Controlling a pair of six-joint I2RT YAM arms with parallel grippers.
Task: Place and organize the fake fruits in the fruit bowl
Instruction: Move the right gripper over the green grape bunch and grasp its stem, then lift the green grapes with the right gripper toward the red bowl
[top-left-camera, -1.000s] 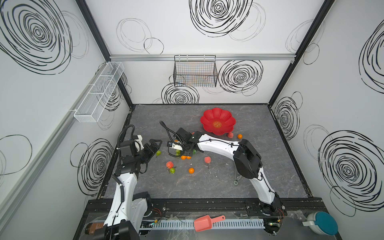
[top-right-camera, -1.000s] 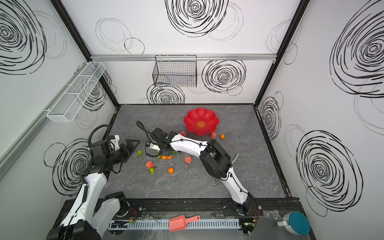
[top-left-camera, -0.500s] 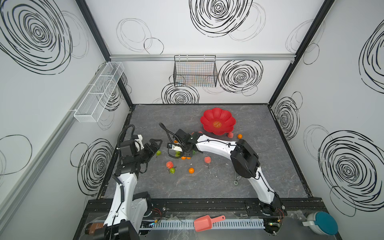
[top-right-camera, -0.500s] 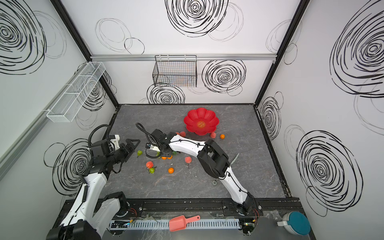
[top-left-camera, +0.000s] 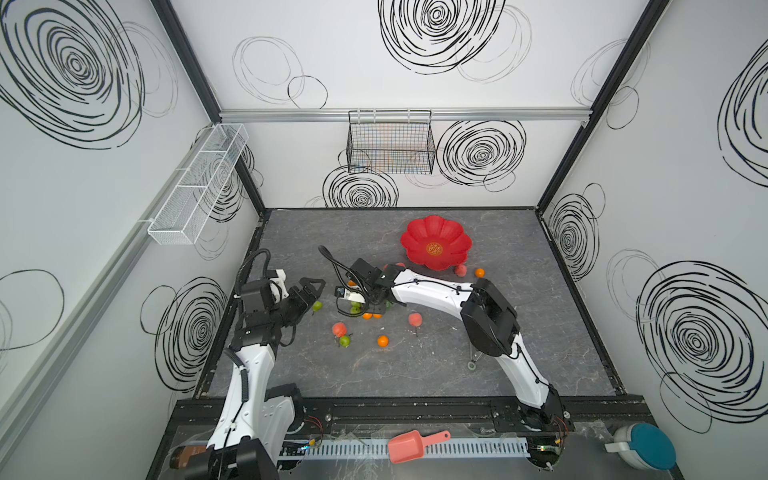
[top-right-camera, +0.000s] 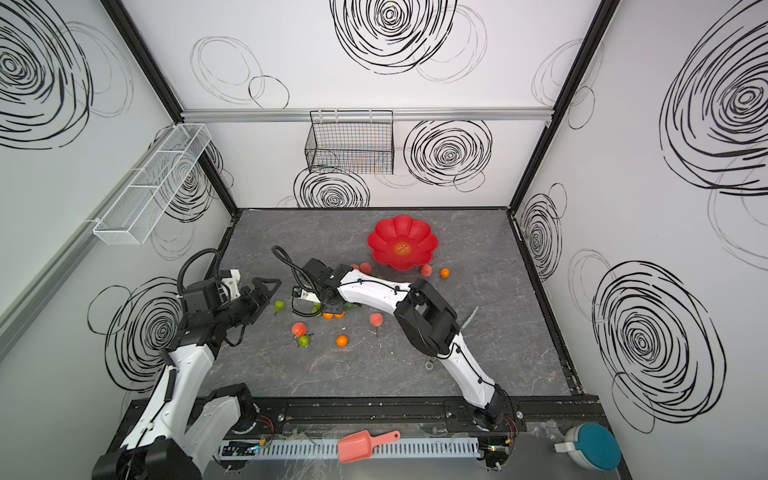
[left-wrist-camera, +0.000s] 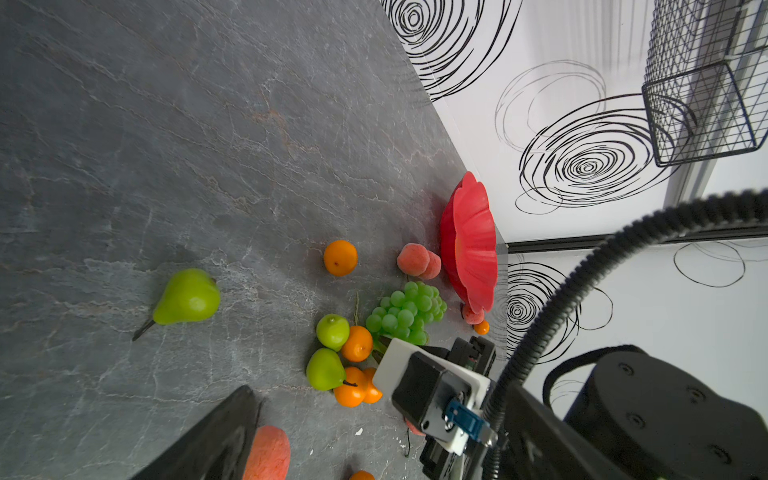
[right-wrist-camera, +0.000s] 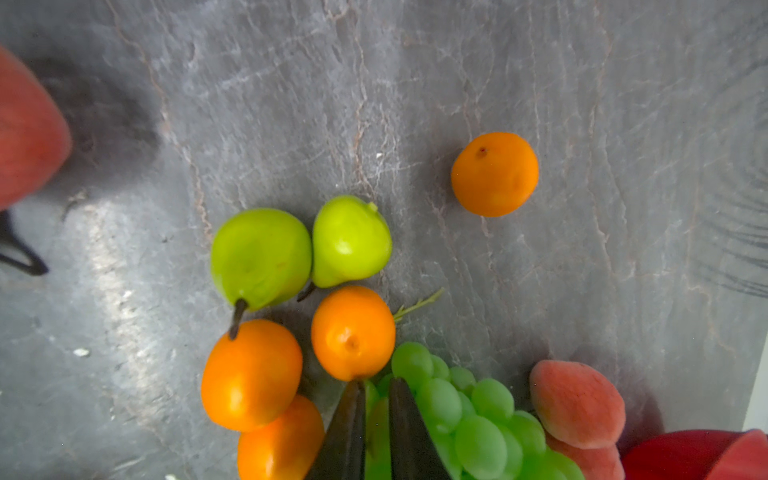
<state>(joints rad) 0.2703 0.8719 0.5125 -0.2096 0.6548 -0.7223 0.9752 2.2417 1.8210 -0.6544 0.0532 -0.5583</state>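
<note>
Translucent green plastic grape bunch (right-wrist-camera: 478, 440), bottom centre of frame: right gripper (right-wrist-camera: 376, 386), nearly shut, pinches only its edge, so it could slip on lift.

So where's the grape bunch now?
Left of centre, under the right end effector; the left wrist view shows the grape bunch between three oranges and two peaches by the fruit bowl.
</note>
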